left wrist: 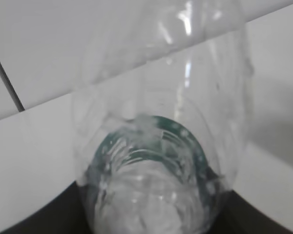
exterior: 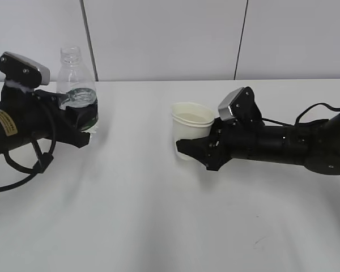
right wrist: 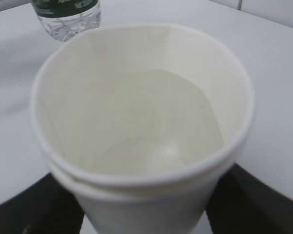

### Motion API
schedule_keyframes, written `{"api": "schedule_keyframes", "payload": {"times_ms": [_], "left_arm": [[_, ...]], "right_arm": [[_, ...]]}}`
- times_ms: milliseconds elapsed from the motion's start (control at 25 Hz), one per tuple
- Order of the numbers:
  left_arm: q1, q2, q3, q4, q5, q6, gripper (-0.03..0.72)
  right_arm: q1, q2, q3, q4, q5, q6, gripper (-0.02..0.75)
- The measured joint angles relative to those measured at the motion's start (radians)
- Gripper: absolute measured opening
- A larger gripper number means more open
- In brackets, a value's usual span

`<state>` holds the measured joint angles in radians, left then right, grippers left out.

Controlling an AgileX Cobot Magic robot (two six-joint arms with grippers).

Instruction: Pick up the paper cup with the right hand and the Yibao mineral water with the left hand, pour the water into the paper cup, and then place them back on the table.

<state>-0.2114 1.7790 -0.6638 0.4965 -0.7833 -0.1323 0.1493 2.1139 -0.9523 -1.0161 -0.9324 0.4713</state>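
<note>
The Yibao mineral water (exterior: pixel 76 76) is held upright and capless in the air above the far left of the table (exterior: pixel 158 221), with a little water low inside. My left gripper (exterior: pixel 82 119) is shut on its green-labelled lower part; in the left wrist view the bottle (left wrist: pixel 156 156) fills the gap between the dark fingers (left wrist: pixel 34 222). The paper cup (exterior: pixel 190 123) is held in the air above mid-table, leaning slightly, with water in it. My right gripper (exterior: pixel 188 148) is shut on its lower wall. From the right wrist camera the cup (right wrist: pixel 141 122) sits between the black fingers (right wrist: pixel 256 200), and the bottle (right wrist: pixel 68 14) shows beyond.
A white panelled wall (exterior: pixel 170 39) with dark seams runs behind the table's far edge. Black cables (exterior: pixel 22 170) loop under the left arm and another cable (exterior: pixel 317 107) arches over the right arm. White tabletop stretches across the front.
</note>
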Motion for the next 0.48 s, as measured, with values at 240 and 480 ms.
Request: {"api": "schedule_keyframes", "payload": {"times_ms": [240,480], "left_arm": [[0.000,0.081,0.000,-0.001,-0.059,-0.002,0.343],[0.000,0.144,0.000,-0.003,-0.102,-0.002,0.343]], "right_arm": [[-0.018,0.000,0.028,0.013,0.015,-0.090,0.521],[-0.018,0.000,0.030,0.105,0.032,-0.179,0.521]]}}
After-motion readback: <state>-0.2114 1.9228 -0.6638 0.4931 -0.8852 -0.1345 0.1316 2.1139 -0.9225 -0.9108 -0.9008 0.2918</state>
